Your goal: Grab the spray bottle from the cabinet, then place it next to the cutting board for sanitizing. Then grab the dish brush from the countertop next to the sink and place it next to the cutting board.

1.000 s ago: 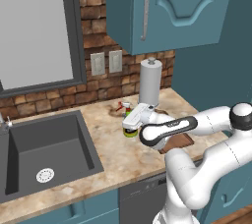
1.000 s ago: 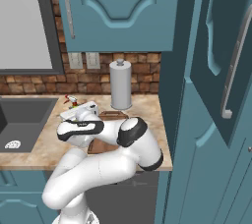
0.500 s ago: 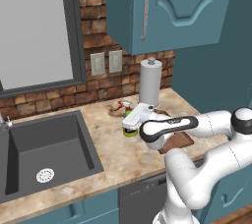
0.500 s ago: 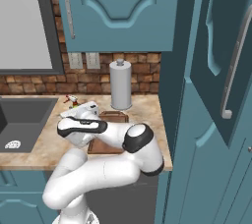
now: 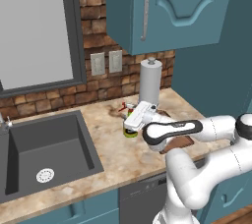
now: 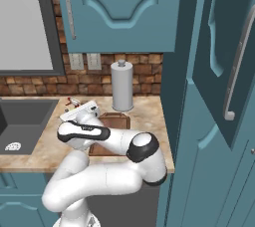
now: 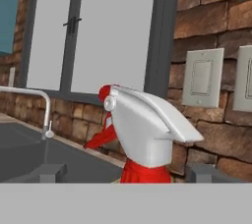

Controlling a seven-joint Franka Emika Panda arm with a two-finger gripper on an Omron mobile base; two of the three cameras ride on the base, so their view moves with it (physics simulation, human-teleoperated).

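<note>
Bottle stood upright on the countertop, just beside the board's sink-facing edge, its red-and-white nozzle seen close up in the hand view. The gripper hovered at the nozzle; its fingers sat wide apart on either side of the neck, spread rather than pinching, though contact could not be judged. If the bottle was being released, a good finish likely called for a straight withdrawal that kept both fingers off the nozzle, since a sideways brush could tip the bottle away from the board.
</note>
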